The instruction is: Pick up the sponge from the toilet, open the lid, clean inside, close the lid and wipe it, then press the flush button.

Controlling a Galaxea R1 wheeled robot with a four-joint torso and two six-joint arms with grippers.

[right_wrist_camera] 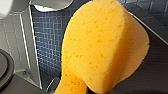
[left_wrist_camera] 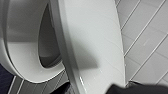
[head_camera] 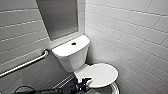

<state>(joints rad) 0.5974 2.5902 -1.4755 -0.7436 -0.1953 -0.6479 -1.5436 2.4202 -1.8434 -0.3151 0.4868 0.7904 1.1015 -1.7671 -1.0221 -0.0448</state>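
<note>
Jutting lengthwise from the clamped right gripper, the sponge curls — left gripper, fully open.

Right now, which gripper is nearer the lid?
Left. The left gripper is at the lid's edge; the right gripper holds the sponge above the blue floor.

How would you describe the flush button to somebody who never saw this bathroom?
Find the white ceramic toilet in the tiled corner, then its boxy tank's flat white top. The flush button is the small, dark, round spot in the middle of that top, the only dark mark there.
</note>
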